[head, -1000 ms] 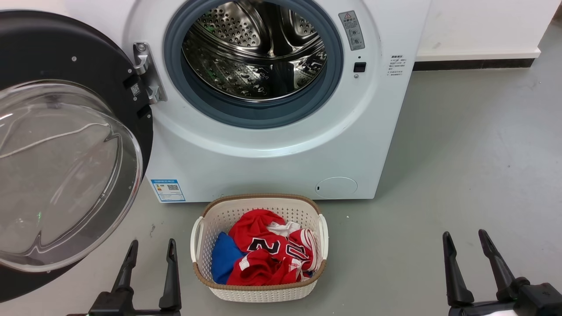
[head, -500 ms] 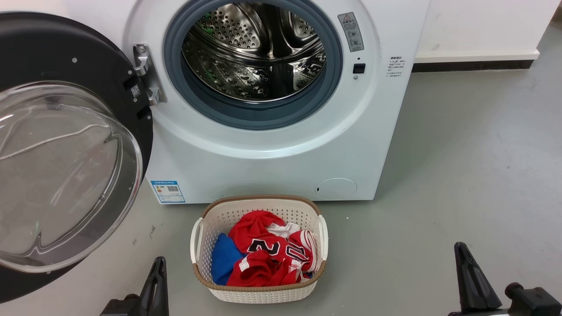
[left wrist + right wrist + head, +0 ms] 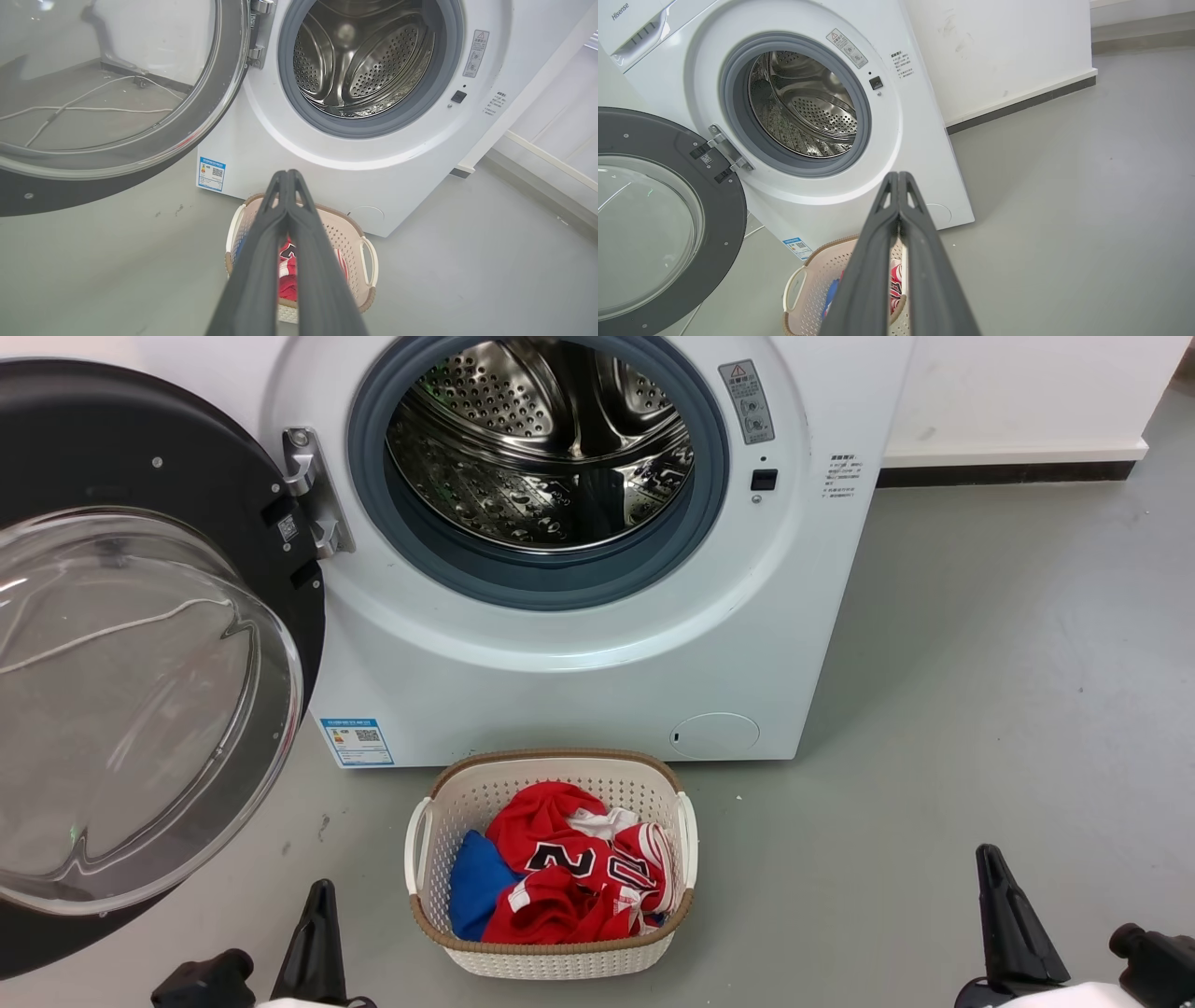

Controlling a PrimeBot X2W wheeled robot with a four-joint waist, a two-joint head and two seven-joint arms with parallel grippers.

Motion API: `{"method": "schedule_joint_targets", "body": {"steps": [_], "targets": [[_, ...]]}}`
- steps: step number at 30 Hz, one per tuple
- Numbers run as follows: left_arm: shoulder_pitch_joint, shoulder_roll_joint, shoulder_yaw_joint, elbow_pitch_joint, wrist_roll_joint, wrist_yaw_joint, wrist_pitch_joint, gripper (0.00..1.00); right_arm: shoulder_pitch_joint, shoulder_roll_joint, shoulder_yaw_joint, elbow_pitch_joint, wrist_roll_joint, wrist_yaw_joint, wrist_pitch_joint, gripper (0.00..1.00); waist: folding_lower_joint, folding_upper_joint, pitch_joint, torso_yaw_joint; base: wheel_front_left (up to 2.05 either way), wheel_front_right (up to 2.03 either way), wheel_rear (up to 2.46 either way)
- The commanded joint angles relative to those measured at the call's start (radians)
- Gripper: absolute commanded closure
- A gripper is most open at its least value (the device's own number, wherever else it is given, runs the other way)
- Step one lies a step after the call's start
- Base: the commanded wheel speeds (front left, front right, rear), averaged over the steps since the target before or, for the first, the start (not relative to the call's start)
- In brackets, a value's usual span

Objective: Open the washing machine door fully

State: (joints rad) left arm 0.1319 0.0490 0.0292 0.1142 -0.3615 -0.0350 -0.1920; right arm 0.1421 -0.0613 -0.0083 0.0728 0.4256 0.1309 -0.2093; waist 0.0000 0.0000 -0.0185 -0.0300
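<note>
- The washing machine door [image 3: 149, 691] stands swung out to the left of the white washing machine [image 3: 579, 681]. Its inner face, a black ring around a bulging clear bowl, is turned toward the near side.
- A metal hinge [image 3: 313, 490] joins the door's right edge to the machine front, just left of the opening.
- The steel drum [image 3: 541, 448] is exposed, ringed by a grey gasket [image 3: 551, 583].
- A pale perforated basket [image 3: 560, 961] with a brown rim sits on the grey floor [image 3: 980, 663] just in front of the machine. It holds a red jersey [image 3: 569, 868] and a blue cloth [image 3: 476, 882].
- The left end effector [image 3: 287, 173] hangs low at the near left, to the left of the basket and apart from the door's lower rim. Its fingers are pressed together with tips meeting and nothing gripped.
- The right end effector [image 3: 899, 175] sits at the near right, well apart from the machine and the basket. Its fingers are likewise closed tip to tip and hold nothing.
</note>
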Motion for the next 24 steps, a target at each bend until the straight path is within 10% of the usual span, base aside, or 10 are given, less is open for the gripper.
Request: {"method": "schedule_joint_targets", "body": {"steps": [1, 24], "targets": [[-0.032, 0.001, 0.005, -0.008, -0.048, -0.004, 0.009, 1.0, -0.032, -0.01, 0.0, -0.006, 0.052, 0.0, 0.008, 1.0, 0.0, 0.0, 0.0, 0.0, 0.0, 0.0, 0.0], [-0.098, 0.001, 0.03, 0.033, -0.417, -0.033, 0.101, 1.0, -0.101, -0.023, -0.007, 0.045, 0.421, 0.0, 0.085, 1.0, 0.0, 0.0, 0.005, 0.007, 0.0, 0.0, 0.0]]}}
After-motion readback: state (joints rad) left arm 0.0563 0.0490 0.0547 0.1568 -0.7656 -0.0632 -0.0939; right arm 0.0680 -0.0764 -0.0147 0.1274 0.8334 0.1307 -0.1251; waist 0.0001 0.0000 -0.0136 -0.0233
